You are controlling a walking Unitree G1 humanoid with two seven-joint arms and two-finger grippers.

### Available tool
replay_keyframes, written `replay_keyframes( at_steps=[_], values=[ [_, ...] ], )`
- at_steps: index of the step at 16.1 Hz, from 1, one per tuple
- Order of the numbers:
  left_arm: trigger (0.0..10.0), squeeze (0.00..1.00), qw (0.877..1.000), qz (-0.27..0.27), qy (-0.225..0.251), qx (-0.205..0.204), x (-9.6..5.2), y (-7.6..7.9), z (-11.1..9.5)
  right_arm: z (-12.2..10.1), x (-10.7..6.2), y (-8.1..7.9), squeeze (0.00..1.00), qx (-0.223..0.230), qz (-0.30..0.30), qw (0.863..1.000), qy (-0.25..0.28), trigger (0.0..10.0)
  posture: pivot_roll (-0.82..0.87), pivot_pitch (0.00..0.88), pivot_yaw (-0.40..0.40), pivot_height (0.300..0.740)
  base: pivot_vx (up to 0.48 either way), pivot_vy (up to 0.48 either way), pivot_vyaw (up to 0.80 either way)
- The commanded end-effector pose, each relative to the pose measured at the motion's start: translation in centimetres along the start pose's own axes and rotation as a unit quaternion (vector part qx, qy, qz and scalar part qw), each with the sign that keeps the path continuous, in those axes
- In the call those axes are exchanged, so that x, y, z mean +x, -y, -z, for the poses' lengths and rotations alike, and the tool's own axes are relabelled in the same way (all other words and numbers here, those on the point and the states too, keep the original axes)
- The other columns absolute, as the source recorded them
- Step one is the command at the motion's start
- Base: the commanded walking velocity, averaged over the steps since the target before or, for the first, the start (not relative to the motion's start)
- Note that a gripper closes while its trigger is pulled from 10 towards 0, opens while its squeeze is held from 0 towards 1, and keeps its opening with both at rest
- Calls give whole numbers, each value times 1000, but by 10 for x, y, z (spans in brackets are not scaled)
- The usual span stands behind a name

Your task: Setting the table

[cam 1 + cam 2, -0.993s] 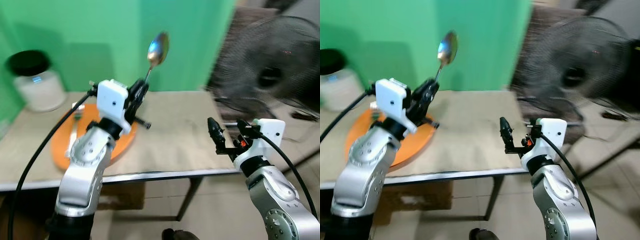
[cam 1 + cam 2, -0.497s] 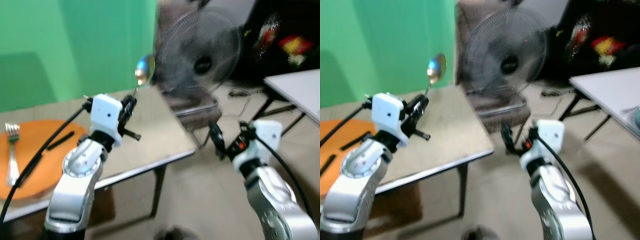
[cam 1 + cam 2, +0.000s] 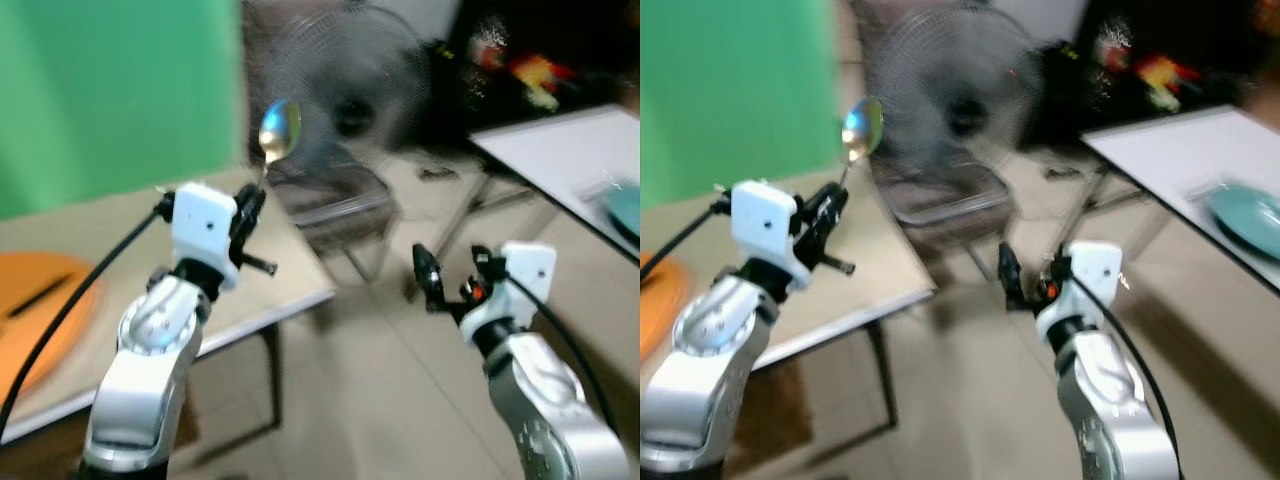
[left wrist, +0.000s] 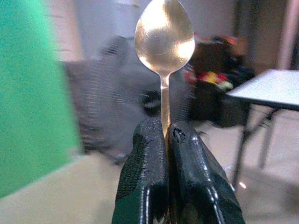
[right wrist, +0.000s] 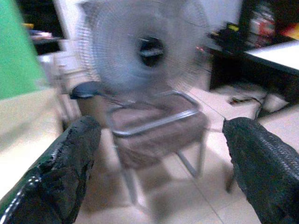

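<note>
Spoon (image 4: 164, 39) is held upright, long axis near vertical, bowl uppermost, handle running down into the left gripper (image 4: 166, 135). The two black fingers are pressed together on the handle, one on each side. In the head views the spoon's bowl (image 3: 279, 128) is seen above the gripper, tilted slightly away from the robot, against the fan and chair beyond the beige table (image 3: 120, 230).

Left arm (image 3: 150, 370) is raised, forearm angled up and forward, white wrist block at its top. Right arm (image 3: 540, 390) is bent out to the right over the tiled floor (image 3: 370, 400), forearm roughly level. Right gripper (image 5: 163, 140) is carried with fingers spread wide, nothing between them; it is also seen from the head at (image 3: 450, 285).

An orange plate (image 3: 40, 320) lies on the beige table at far left, a dark stick-like item on it, too blurred to identify.

Farther off: a chair with metal frame (image 5: 159, 126), a standing fan (image 5: 145, 46) behind it. A white table (image 3: 1170, 160) is seen at right, a teal plate (image 3: 1250, 215) on it. A green wall (image 3: 110, 90) is behind the beige table. Head views are blurred.
</note>
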State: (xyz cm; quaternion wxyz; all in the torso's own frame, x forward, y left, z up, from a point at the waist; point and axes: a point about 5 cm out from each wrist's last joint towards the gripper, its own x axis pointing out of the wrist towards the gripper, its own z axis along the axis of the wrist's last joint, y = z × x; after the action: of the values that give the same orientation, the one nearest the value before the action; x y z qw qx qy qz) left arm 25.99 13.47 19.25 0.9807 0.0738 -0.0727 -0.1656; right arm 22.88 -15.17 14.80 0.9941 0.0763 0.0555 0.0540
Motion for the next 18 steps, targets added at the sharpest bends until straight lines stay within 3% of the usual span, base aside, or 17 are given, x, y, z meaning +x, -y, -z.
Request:
replay_keyframes(
  at_steps=[1, 4, 10, 18],
  values=[
    [10000, 0, 1000, 15, 3, -2, 2, 6, -2, -1, -3, 6, 0, -6, 19, 1000, 2, 10000, 48, 0, -76, 740, 0, 0, -800],
    [10000, 0, 1000, 30, 1, 1, 5, 13, -1, -1, -6, 12, 0, -10, 38, 999, -1, 10000, 41, 0, -73, 740, 0, 0, -800],
    [10000, 0, 1000, 1, -13, 7, 3, 8, 9, 3, -9, 17, 0, -28, 57, 998, -11, 10000, 33, 0, -78, 740, 0, 0, -800],
    [10000, 0, 1000, 6, -16, 7, 2, 8, 12, 3, -6, 21, 0, -37, 72, 997, -9, 10000, 35, 0, -76, 740, 0, 0, -800]
  ],
)
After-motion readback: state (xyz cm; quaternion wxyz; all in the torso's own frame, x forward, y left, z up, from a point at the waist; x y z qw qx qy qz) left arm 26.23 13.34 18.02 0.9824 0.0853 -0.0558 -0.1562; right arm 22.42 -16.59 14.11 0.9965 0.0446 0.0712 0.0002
